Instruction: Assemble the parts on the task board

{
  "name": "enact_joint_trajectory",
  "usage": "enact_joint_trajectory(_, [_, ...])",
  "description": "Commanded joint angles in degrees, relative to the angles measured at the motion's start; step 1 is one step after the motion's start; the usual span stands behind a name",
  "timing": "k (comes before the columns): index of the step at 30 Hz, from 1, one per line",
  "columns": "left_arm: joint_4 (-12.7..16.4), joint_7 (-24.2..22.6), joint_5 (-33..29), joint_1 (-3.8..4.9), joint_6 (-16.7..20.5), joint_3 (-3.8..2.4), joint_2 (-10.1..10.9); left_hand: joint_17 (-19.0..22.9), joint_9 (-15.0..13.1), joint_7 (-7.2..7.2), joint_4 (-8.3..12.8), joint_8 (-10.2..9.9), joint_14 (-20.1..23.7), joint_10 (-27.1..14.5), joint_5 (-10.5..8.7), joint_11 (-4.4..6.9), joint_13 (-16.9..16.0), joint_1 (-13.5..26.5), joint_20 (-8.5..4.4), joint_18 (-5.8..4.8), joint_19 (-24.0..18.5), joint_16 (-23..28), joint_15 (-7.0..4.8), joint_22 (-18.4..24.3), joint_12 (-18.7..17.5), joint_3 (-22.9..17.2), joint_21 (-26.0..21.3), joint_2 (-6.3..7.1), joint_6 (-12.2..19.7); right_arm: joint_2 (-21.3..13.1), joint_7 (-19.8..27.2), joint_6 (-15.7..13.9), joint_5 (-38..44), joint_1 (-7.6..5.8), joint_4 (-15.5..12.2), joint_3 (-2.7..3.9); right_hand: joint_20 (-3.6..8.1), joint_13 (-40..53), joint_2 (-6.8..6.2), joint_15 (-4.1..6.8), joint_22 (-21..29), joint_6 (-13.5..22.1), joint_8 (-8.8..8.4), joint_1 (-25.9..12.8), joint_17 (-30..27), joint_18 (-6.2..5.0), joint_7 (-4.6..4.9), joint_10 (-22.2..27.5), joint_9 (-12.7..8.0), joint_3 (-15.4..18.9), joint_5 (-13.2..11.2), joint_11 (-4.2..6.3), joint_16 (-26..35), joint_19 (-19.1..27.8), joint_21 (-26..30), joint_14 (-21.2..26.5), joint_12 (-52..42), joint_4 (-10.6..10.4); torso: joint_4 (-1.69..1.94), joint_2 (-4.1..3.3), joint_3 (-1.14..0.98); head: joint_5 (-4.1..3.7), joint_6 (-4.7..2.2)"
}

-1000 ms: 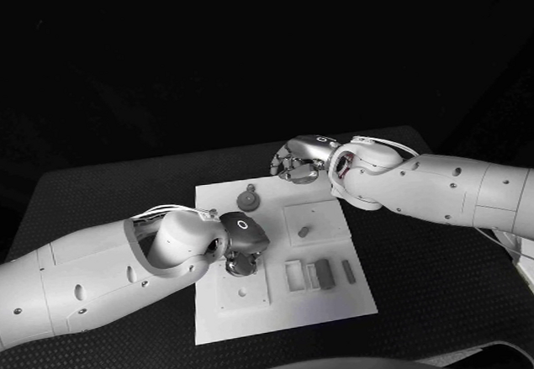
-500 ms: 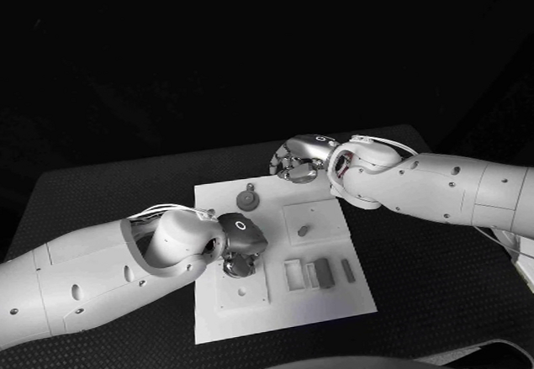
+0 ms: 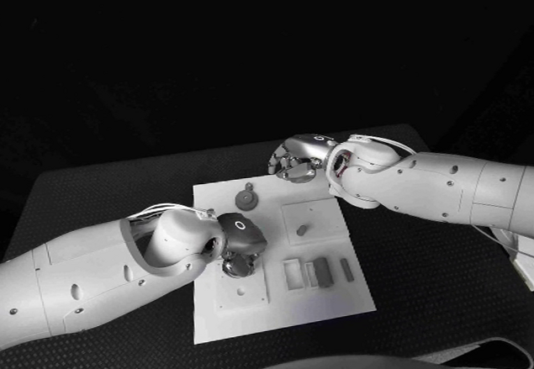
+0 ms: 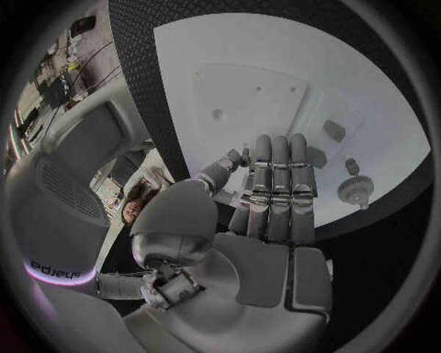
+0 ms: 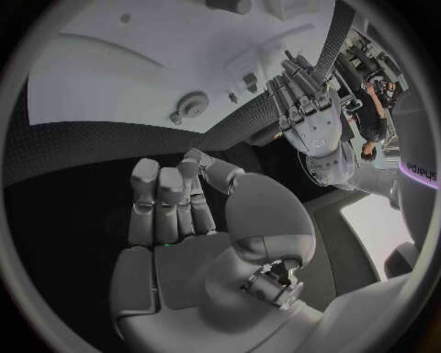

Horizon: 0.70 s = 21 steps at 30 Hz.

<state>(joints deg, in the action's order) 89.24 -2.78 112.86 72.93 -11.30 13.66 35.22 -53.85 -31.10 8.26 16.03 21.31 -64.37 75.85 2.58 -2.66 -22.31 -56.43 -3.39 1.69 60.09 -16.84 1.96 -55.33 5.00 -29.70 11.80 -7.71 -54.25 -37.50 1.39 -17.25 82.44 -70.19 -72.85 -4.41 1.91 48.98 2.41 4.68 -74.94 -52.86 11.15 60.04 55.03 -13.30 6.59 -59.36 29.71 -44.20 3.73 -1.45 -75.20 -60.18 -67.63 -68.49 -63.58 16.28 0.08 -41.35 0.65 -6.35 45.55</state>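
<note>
I see my left hand (image 3: 237, 247) over the task board (image 3: 281, 310) at the counter's (image 3: 92, 199) middle, fingers straight together, holding nothing. The gear part (image 3: 250, 200) lies near the board's far edge. My right hand (image 3: 300, 160) hovers beyond it, fingers curled, empty.

Smooth matt white task board (image 3: 269, 315) on a rough, woven-looking black table (image 3: 86, 200); glossy metallic left hand (image 4: 275, 184).

Black table (image 3: 86, 195) with woven surface; darkness behind it
</note>
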Motion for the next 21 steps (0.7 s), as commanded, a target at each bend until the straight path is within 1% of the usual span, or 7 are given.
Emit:
enact_joint_trajectory(1, [-0.03,-0.50,-0.33,0.11,-1.02,0.01,-0.25,-0.06,-0.11,-2.30,-0.18,0.31,0.41,-0.22,0.24,0.09,-0.09,-0.47,-0.11,0.62,-0.36,0.27,0.16,0.03,-0.20,-0.17,-0.40,-0.32,-1.71,0.07,0.39,0.61,0.13,-0.01,-0.12,0.03,0.21,0.07,0.52,-0.38,-0.82,1.39,0.35,0.24,0.09,-1.70,1.79,0.10,-0.09,-0.31,0.18,-0.43,0.10,0.10,-0.32,0.13,-0.16,0.13,0.00,-0.01,-0.03,-0.04,0.09])
enact_joint_trajectory(21, [-0.79,-0.44,-0.33,0.01,-1.16,0.01,-0.79,-0.11,-0.16,-2.27,-0.13,0.28,0.44,-0.23,0.25,0.09,-0.13,-0.53,-0.12,0.62,-0.39,0.32,0.17,0.00,-0.21,-0.20,-0.41,-0.33,-1.70,0.18,0.41,0.80,0.13,-0.01,-0.27,0.03,0.22,0.07,0.53,-0.38,-0.81,1.38,0.36,0.24,0.09,-1.70,1.79,0.11,-0.14,-0.32,0.18,-0.43,0.10,0.09,-0.33,0.12,-0.18,0.13,0.04,-0.01,0.00,-0.14,0.37])
